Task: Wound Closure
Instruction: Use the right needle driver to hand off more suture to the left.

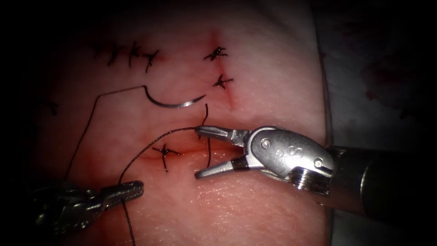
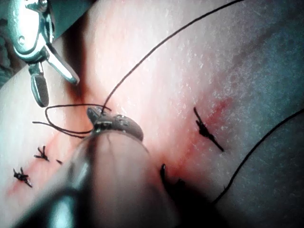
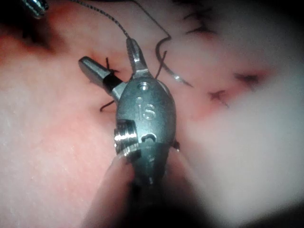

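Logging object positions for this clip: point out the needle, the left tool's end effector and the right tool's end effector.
needle (image 1: 175, 104): endoscope view, middle of its curve, lying free on the tissue.
left end effector (image 1: 122, 190): endoscope view, shut on the thread.
right end effector (image 1: 207, 152): endoscope view, the gap between its open jaws, holding nothing.

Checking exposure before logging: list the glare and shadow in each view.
Endoscope view: edges dark; left claw, shut on the thread, dim; glare on the open, empty right claw and the needle lying free on the tissue. Left wrist view: shadow beside its shaft. Right wrist view: right claw shines.
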Controlling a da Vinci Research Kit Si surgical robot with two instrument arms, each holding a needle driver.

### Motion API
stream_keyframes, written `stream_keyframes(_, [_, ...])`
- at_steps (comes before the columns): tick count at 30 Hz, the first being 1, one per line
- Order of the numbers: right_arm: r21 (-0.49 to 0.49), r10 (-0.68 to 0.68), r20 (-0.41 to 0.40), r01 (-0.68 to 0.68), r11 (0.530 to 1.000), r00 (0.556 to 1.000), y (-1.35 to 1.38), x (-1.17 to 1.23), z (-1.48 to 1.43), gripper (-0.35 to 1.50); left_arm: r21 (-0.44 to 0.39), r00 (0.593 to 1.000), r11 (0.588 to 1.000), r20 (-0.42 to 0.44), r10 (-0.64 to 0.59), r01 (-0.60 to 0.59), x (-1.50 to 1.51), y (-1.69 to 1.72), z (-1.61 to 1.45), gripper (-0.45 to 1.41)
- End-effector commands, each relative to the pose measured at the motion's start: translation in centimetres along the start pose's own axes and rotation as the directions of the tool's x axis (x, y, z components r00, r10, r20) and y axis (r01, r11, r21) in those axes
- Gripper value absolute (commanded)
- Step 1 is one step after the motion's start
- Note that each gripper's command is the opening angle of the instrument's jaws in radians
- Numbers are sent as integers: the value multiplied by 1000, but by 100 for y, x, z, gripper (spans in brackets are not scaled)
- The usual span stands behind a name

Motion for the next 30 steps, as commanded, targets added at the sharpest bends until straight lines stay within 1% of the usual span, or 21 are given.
stream_keyframes(1, [2,1,-2,-1,1000,1000,4,1,9,126,2,1000,1000,0,1,-1,1,2,8,-45])
stream_keyframes(11, [-10,-15,23,15,1000,1000,15,-9,21,128,-9,1000,1000,8,5,-5,18,5,2,-45])
stream_keyframes(16, [-4,-29,51,30,1000,998,12,-20,30,130,-8,1000,1000,2,5,-5,21,4,0,-45])
stream_keyframes(20, [4,-62,75,62,998,995,9,-31,37,121,-8,1000,1000,1,4,-4,19,4,0,-45])
stream_keyframes(21, [6,-72,77,72,997,994,8,-34,37,103,-8,1000,1000,1,4,-4,19,3,0,-45])
stream_keyframes(22, [10,-75,82,74,997,994,7,-36,36,61,-8,1000,1000,1,4,-4,19,3,0,-45])
stream_keyframes(23, [33,-79,117,75,997,990,7,-36,35,-35,-9,1000,1000,1,3,-3,19,2,1,-45])
stream_keyframes(25, [50,-94,142,87,995,985,11,-33,34,-35,-9,1000,1000,1,3,-3,19,2,1,-45])
stream_keyframes(27, [55,-110,144,103,993,983,15,-27,32,-35,-9,1000,1000,2,3,-3,19,2,1,27])
stream_keyframes(28, [51,-106,144,100,994,984,17,-25,31,-35,-7,999,999,-1,-45,45,19,2,2,52])
stream_keyframes(29, [42,-103,144,97,994,984,18,-23,31,-35,-8,995,995,-4,-104,104,20,1,3,73])
stream_keyframes(30, [23,-98,146,96,995,984,21,-21,30,-35,2,989,989,-6,-147,147,20,1,4,86])
